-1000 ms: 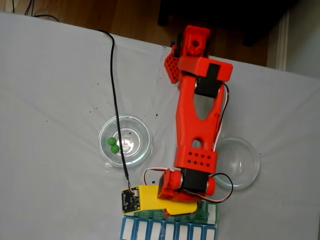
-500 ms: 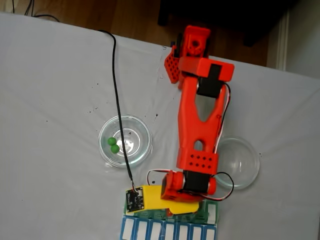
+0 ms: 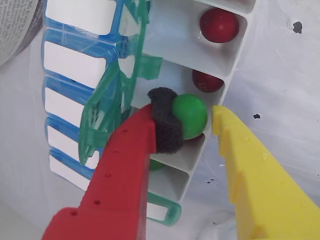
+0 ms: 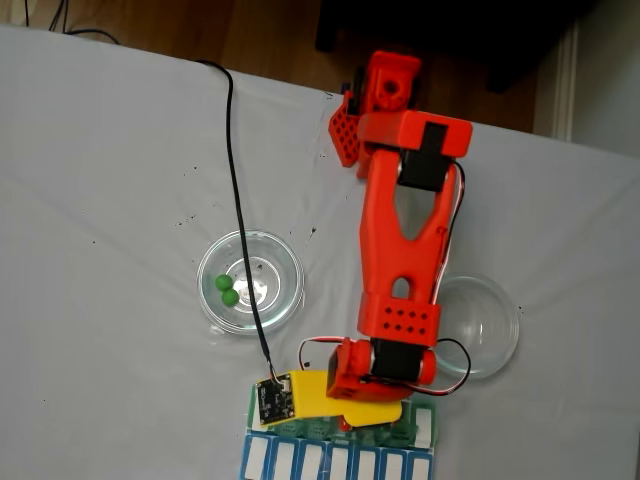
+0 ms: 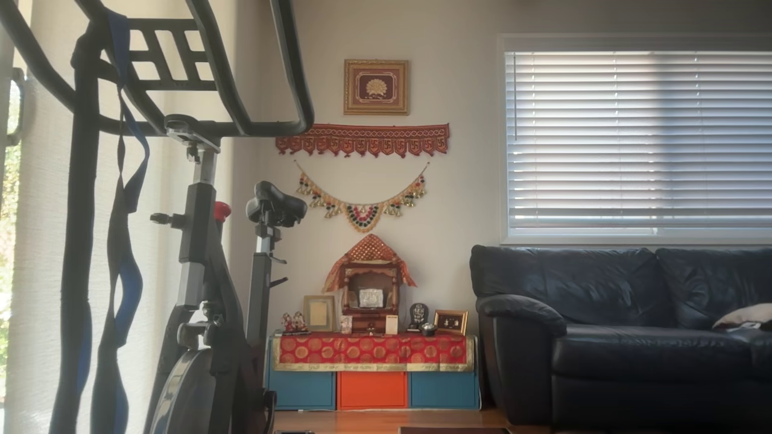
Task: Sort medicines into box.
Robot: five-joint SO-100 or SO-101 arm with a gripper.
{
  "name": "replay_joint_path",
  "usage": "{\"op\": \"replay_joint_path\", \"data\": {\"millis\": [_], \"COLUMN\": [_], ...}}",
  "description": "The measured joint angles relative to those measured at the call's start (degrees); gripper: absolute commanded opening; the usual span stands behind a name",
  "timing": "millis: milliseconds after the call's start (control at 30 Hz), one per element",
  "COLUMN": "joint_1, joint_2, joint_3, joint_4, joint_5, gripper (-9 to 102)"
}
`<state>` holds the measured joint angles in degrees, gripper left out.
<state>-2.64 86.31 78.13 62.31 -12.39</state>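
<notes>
Easing lower over the box [image 3: 220, 75] since a second ago, the jaws part around a green ball [image 3: 190, 116], suggesting release.

A green ball [image 3: 190, 115] is positioned above the white box [image 3: 220, 60]; two red balls [image 3: 218, 24] are seated in compartments.

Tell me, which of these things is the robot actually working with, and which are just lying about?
Part of the job:
- green ball at the claw
- red balls in the white pill box
- two green balls waiting in a glass dish

Just lying about:
- empty glass dish
- exercise bike and sofa
</notes>
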Motion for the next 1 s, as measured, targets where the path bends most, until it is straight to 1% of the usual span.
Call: {"op": "replay_joint_path", "data": {"millis": [167,367,600,767,833,1000], "joint_1": [0.09,0.09,0.35,1.49,1.93,2.99], "joint_2": [0.70,2.29,9.76,11.95,12.57,18.02], "joint_3": [1.05,2.46,7.91,8.17,8.17,10.28], "joint_4": [1.49,2.90,2.99,3.08,3.96,10.20], "joint_5": [-1.49,-2.81,-4.22,-4.92,-5.98,-9.05], "gripper": [23,22,21,17,16,11]}}
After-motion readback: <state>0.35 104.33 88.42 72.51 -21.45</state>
